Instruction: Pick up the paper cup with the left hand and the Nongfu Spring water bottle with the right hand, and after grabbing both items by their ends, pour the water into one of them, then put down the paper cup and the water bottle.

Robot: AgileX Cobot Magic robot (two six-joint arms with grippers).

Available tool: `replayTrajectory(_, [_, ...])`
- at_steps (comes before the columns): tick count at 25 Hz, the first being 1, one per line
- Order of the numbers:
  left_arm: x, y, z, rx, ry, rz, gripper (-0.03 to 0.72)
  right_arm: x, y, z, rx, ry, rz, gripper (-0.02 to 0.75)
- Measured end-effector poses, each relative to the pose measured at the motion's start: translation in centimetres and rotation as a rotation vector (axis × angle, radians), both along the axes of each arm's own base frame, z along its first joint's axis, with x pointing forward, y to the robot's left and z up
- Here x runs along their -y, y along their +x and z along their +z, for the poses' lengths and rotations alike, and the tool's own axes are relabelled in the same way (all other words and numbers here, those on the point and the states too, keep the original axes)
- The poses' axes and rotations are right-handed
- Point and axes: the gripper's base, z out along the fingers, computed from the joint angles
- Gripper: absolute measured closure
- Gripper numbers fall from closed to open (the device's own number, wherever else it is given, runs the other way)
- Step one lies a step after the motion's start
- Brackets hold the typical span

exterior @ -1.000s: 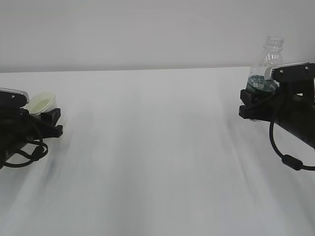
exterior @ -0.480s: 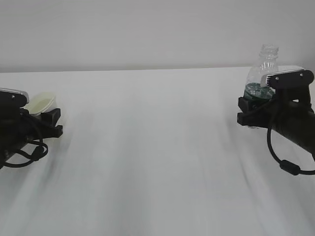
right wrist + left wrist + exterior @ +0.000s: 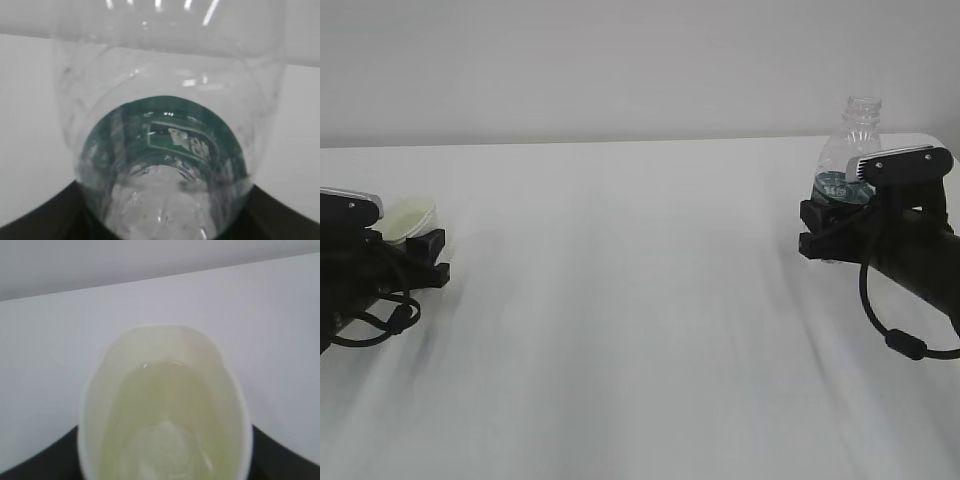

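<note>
Both arms have come down since a second ago (pour looks done): left pincer (image 3: 415,250) pinching cup (image 3: 405,218), right pincer (image 3: 830,232) pinching bottle (image 3: 850,150), both near table (image 3: 620,300), release next.

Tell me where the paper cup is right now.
The paper cup sits at the far left of the exterior view, held in the left gripper low over the white table, far across from the water bottle on the right.
</note>
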Motion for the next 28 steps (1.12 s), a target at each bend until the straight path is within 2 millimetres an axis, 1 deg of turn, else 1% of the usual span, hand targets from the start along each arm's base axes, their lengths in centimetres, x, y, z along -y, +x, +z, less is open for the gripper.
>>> replayTrajectory(1, [0.01,0.04,-0.04,0.0,0.0,0.0,0.276,-0.01,0.0,0.01,0.001,-0.001,0.002,0.301])
replayTrajectory(2, [0.01,0.04,-0.04,0.0,0.0,0.0,0.26,-0.01,0.01,0.04,0.005,0.0,0.002,0.301])
replayTrajectory(5, [0.01,0.08,-0.02,0.001,0.0,0.0,0.274,-0.02,0.02,0.07,0.009,0.001,0.002,0.301])
replayTrajectory(12, [0.01,0.08,-0.02,0.001,0.0,0.0,0.273,-0.02,0.03,0.03,0.009,0.001,0.002,0.301])
replayTrajectory(14, [0.01,0.08,-0.02,0.001,0.0,0.0,0.254,-0.02,0.03,0.03,0.009,0.001,0.002,0.301])
replayTrajectory(18, [0.07,0.09,0.03,0.007,0.0,-0.007,0.143,-0.03,0.03,0.04,0.011,0.001,0.004,0.301])
replayTrajectory(20, [0.07,0.09,0.05,0.009,0.0,-0.007,0.113,-0.03,0.03,0.04,0.011,0.001,0.004,0.301])
replayTrajectory(23, [0.01,0.1,0.05,0.009,-0.001,0.0,0.099,-0.03,0.03,0.04,0.011,0.001,0.004,0.301])
replayTrajectory(28, [0.01,0.1,0.05,0.009,-0.001,0.0,0.099,-0.03,0.03,0.04,0.011,0.001,0.004,0.301])
